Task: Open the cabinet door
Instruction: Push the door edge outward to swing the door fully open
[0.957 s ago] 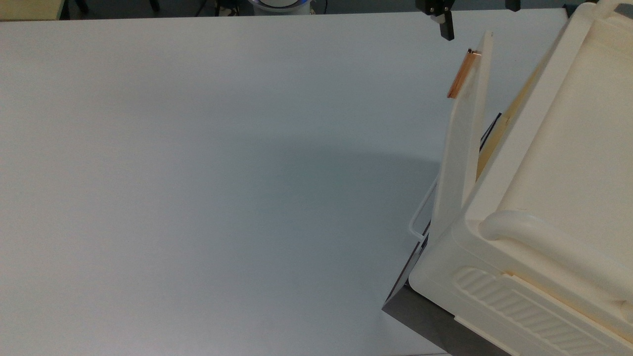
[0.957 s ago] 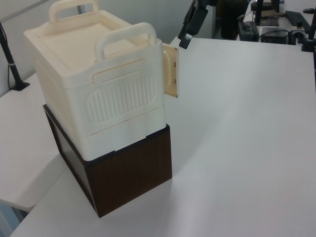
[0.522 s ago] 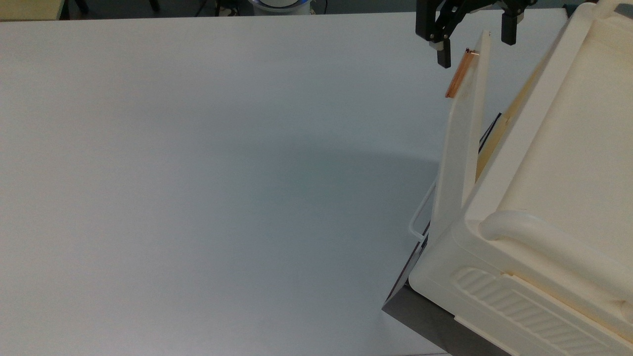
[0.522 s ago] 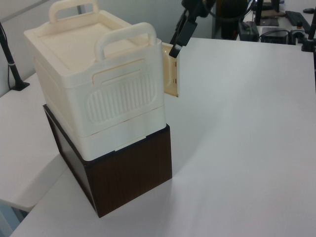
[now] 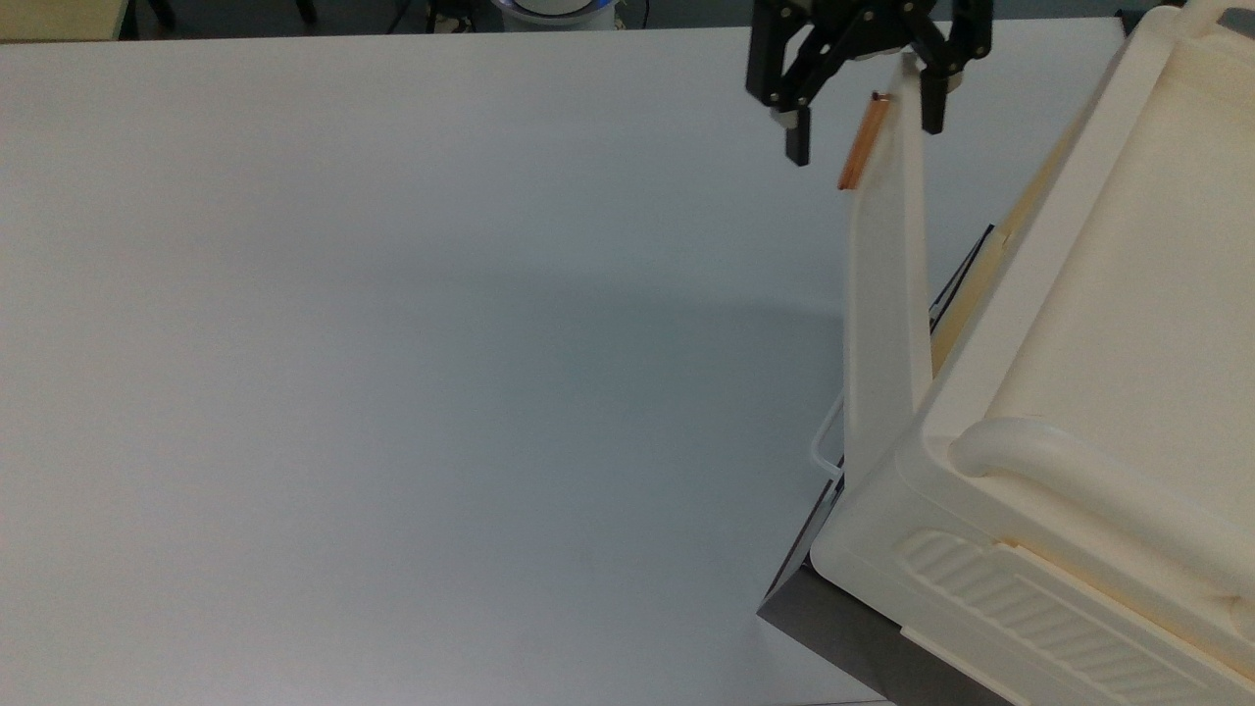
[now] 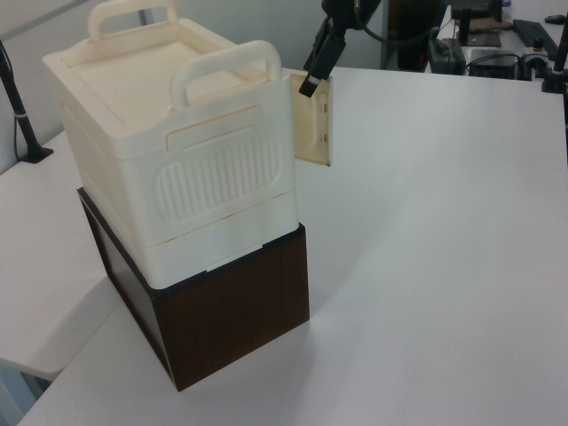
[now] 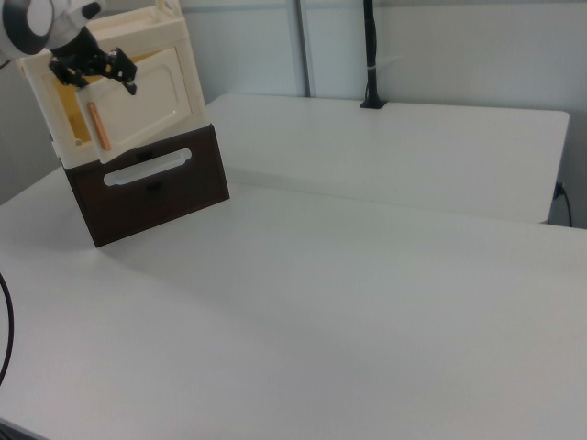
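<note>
Cabinet door (image 5: 887,294) partly swung out near table's (image 5: 392,343) far edge; gripper (image 5: 863,123) spread wide astride its top edge, gripping nothing. Probably mid-opening; further outward push needed.

Gripper (image 5: 863,126): black angular housing, two black fingers (image 5: 799,137) with pale grey blocks just above the tips. In the right view, a white rounded arm link (image 7: 41,23) with a dark circular joint cap is seen.
</note>
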